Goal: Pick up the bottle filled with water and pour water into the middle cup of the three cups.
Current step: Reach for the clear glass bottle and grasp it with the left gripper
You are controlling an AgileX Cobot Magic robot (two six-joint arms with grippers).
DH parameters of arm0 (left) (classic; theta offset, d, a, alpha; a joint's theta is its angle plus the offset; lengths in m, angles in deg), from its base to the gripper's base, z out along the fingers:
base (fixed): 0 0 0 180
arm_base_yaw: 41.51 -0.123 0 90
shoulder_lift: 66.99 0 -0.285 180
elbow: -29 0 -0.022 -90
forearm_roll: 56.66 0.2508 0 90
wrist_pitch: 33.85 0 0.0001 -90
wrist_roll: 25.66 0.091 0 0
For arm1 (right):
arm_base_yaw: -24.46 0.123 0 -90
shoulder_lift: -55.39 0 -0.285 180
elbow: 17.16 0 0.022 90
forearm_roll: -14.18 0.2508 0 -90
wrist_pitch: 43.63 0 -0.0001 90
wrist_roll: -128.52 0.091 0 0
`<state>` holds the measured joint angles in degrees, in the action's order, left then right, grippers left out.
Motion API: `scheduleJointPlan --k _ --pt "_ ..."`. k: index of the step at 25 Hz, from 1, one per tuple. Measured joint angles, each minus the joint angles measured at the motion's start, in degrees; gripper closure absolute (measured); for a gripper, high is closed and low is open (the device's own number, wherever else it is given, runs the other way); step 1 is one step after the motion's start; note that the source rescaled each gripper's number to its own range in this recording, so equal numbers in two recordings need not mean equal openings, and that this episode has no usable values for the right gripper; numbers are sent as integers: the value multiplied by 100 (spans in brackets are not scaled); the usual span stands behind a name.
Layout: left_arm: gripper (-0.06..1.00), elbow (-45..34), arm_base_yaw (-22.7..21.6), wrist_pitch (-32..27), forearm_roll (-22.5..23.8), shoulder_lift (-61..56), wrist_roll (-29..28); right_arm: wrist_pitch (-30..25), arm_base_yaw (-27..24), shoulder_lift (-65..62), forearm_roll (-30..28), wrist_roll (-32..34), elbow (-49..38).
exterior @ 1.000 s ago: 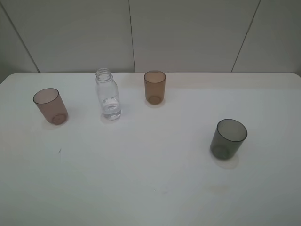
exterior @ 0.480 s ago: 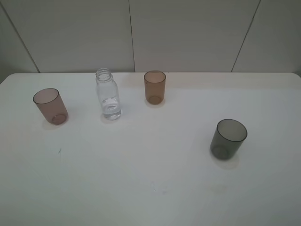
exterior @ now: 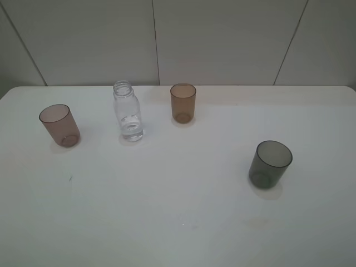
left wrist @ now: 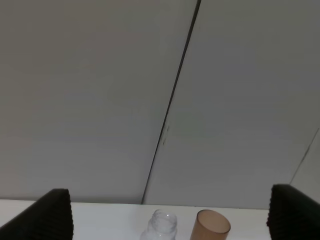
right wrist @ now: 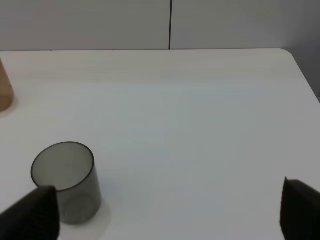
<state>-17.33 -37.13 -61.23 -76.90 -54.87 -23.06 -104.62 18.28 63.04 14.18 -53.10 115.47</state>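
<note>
The clear bottle (exterior: 128, 111) stands upright and capless on the white table (exterior: 178, 211), at the back left of centre, with a little water (exterior: 132, 125) in its lower part. The amber middle cup (exterior: 183, 103) stands just right of it. The pinkish-brown cup (exterior: 59, 125) is at the far left and the dark grey cup (exterior: 270, 164) at the right. Neither gripper shows in the exterior view. The left gripper (left wrist: 172, 216) is open and empty, well back from the bottle's neck (left wrist: 161, 225) and the amber cup (left wrist: 211, 227). The right gripper (right wrist: 167, 212) is open and empty, near the grey cup (right wrist: 67, 182).
A grey panelled wall (exterior: 222, 39) rises behind the table's back edge. The table's rounded far right corner (right wrist: 287, 52) shows in the right wrist view, where a sliver of the amber cup (right wrist: 4, 92) sits at the frame edge.
</note>
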Motion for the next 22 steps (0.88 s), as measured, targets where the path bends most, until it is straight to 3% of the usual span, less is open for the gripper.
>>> scheduleJointPlan --k 6,17,22 --pt "-6 0 54 85 -156 1161 460 0 0 0 0 0 0" --pt "-6 0 67 93 -895 3616 1946 0 0 0 0 0 0" --pt "-6 0 67 244 -1172 4506 2120 0 0 0 0 0 0"
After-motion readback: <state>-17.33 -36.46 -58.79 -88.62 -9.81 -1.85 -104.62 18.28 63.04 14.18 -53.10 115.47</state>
